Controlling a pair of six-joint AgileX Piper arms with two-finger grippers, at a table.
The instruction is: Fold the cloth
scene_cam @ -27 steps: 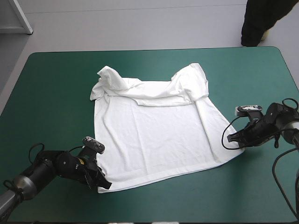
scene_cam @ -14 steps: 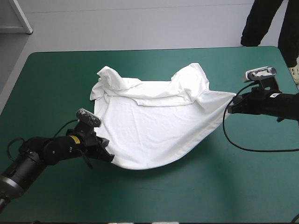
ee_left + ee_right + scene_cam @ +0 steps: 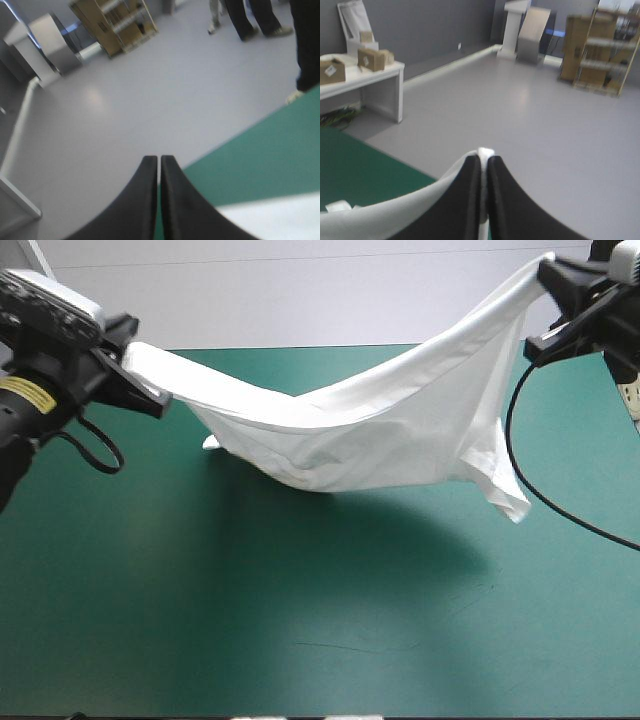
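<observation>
High view: T-shirt [image 3: 380, 435], long axis left-right.

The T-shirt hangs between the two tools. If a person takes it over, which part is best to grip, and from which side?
Probably the upper edge of the T-shirt, just inside each tool, coming from above. That edge runs stretched and open between the left tool and the right tool, both shut on it, while the middle sags in loose folds toward the table.

both arms are held high and spread wide, the left arm [image 3: 25, 405] far out to the left, the right arm [image 3: 600, 315] far right, each one's jaws pinched nearly together on the t-shirt [image 3: 380, 435].
</observation>
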